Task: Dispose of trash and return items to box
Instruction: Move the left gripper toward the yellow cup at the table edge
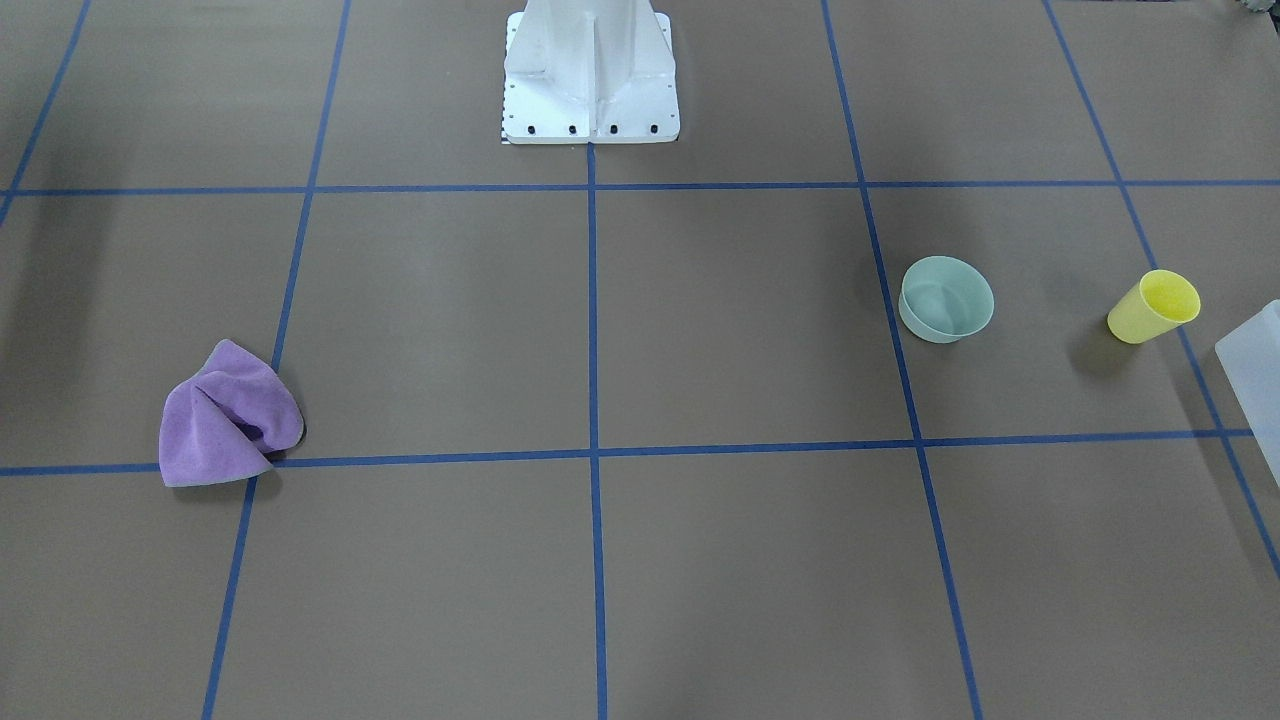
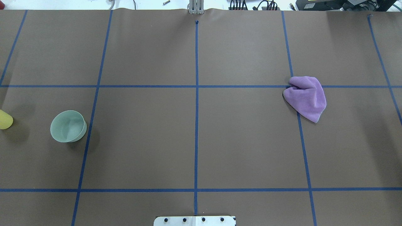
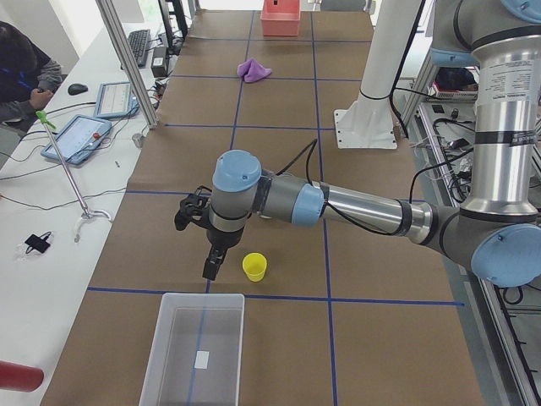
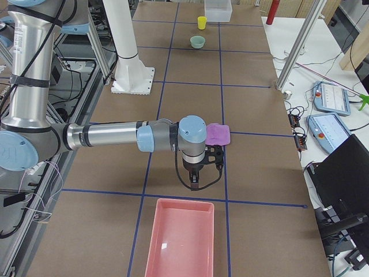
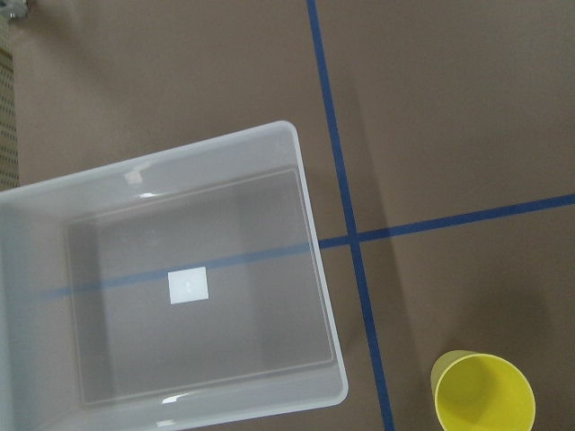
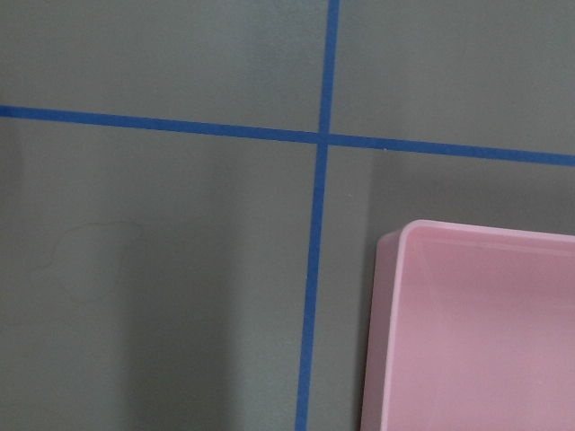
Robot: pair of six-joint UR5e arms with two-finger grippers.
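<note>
A crumpled purple cloth [image 2: 306, 98] lies on the right half of the table. A pale green bowl [image 2: 68, 126] stands upright on the left half, and a yellow cup [image 3: 254, 266] stands upright beyond it, near a clear plastic box [image 3: 203, 296] at the table's left end. A pink bin [image 4: 184, 200] sits at the right end. My left gripper [image 3: 211, 266] hangs just beside the yellow cup; I cannot tell whether it is open or shut. My right gripper [image 4: 195, 184] hangs between the cloth and the pink bin; I cannot tell its state either.
The white robot pedestal [image 2: 194, 220] stands at the table's near middle edge. Blue tape lines grid the brown table. An operator [image 3: 21, 72] sits at a side desk with tablets, and aluminium frame posts [image 3: 127, 63] stand along that edge.
</note>
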